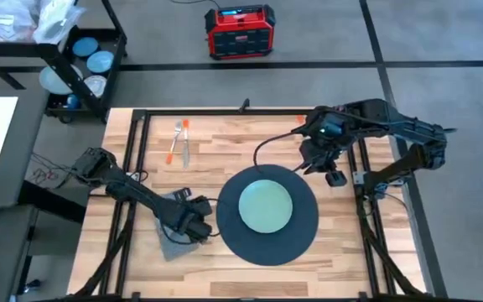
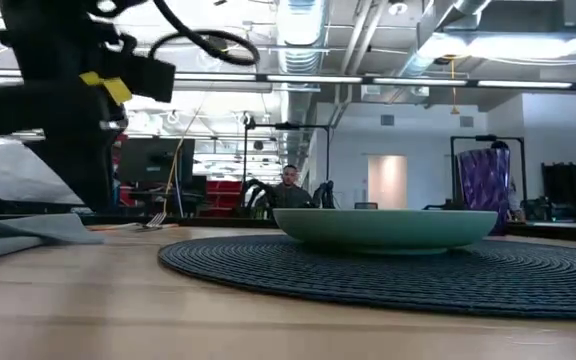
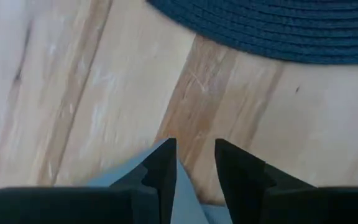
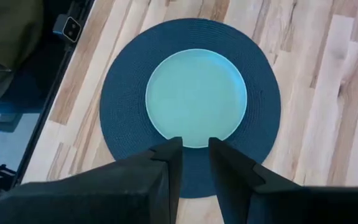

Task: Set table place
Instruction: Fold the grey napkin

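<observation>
The napkin step looks to be in hand; the left gripper (image 1: 193,225) sits low at about 8 o'clock of the mat (image 1: 304,231), its fingers (image 3: 160,180) apart and holding nothing, above the grey napkin (image 1: 169,242), which lies just beside the mat's rim on the bench (image 1: 225,143); next it probably needs to move clear, once the cloth lies flat. The fork (image 1: 173,141) and a second utensil (image 1: 186,144) wait at about 11 o'clock, well apart from the mat; the pale green plate (image 1: 265,206) is centred on the mat. The right gripper (image 1: 324,168) hovers at 1 o'clock, fingers (image 4: 166,168) slightly apart, holding nothing. Which utensil the second one is I cannot tell; no spoon or cup shows; the left gripper covers much of the napkin.
</observation>
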Controlling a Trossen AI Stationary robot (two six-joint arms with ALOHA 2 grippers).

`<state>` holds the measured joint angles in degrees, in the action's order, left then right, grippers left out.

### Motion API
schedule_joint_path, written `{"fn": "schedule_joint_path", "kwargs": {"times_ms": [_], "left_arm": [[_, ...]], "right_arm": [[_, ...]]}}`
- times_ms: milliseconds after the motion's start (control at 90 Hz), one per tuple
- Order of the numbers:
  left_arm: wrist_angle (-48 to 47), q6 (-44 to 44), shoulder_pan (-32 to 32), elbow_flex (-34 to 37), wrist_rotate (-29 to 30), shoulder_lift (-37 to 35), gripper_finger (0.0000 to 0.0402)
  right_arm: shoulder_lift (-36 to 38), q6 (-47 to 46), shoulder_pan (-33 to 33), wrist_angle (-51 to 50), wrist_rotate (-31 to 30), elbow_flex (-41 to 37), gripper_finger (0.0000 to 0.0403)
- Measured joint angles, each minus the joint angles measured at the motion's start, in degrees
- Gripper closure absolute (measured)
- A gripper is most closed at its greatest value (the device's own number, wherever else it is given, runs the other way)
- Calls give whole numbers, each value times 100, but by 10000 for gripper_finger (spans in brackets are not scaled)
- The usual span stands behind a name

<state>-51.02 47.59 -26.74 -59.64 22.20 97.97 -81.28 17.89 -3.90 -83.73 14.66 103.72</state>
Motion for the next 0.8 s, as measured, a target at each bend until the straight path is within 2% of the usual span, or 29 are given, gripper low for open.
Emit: {"fn": "schedule_joint_path", "kwargs": {"times_ms": [144,422,633,800], "left_arm": [[95,-325,100,-2,-399,400,322],[-228,-330,107,-28,-373,603,330],[-483,-274,112,-13,-350,612,393],[-545,-133,112,-9,-327,612,401]], "right_arm": [[0,2,0,7,3,0,337],[0,-46,17,8,11,0,337],[0,-120,47,71,14,0,337],[0,-135,222,68,16,0,337]]}}
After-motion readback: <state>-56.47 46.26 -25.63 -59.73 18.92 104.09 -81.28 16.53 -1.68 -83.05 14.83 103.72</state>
